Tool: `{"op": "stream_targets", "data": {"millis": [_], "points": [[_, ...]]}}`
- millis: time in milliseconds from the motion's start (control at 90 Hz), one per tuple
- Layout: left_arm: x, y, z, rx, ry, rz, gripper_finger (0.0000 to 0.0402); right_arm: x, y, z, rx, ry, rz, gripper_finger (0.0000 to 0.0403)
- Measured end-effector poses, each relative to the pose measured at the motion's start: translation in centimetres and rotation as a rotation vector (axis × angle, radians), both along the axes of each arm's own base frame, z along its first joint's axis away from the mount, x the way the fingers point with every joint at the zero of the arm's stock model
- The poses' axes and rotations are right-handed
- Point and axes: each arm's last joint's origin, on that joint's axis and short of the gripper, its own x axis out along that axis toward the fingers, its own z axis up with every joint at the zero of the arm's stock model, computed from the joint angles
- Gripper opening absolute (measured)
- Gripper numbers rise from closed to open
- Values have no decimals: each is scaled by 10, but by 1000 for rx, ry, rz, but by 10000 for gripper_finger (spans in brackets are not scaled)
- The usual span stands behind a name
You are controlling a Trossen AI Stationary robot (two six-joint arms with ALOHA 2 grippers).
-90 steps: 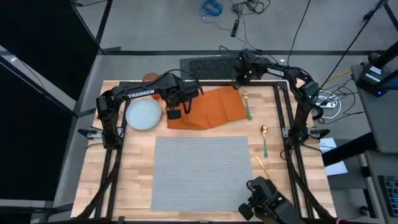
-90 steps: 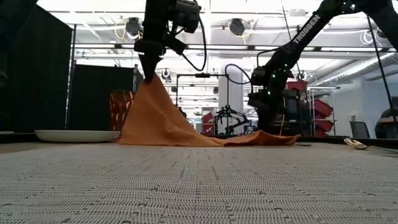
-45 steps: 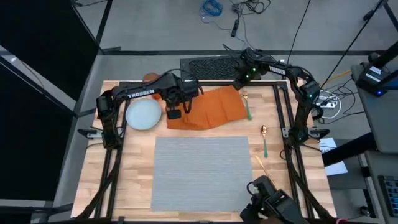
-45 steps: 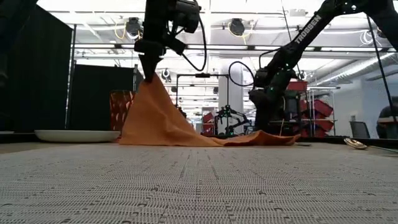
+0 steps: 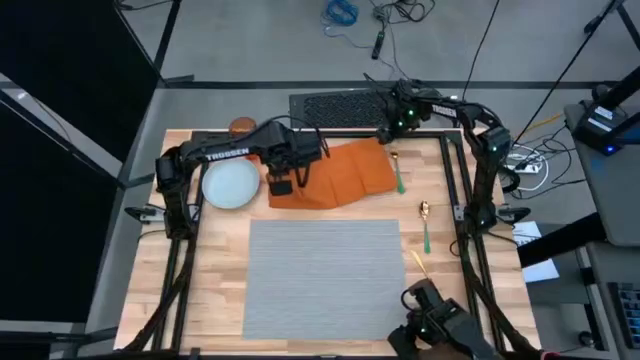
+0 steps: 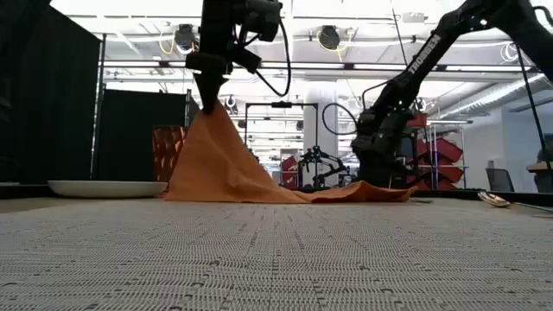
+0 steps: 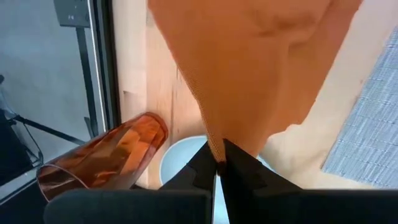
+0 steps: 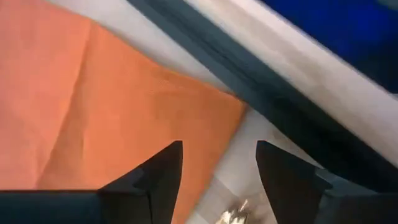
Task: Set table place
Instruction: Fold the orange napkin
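Blue cable coil [image 5: 341, 13] and black cables [image 5: 395, 12] on grey floor [image 5: 250, 40].

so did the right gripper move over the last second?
Yes. In the low view the right gripper drifted rightward, away from the white column; open over the napkin corner.

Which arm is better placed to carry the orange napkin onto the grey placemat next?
Left, probably. The left end effector is shut on the orange napkin and holds one corner raised. The right end effector is open above the far corner, holding nothing.
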Motion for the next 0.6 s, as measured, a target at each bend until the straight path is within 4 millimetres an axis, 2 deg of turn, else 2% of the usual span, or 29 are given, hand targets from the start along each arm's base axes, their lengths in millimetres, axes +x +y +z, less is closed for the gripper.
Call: {"op": "stream_targets", "data": {"millis": [78,600], "points": [[0,0,0,0,1,-1,0,3,-1,-4,-5,-4,6,192],[0,-1,0,4,3,-3,0,13,-4,-3,-61,-54,8,192]]}}
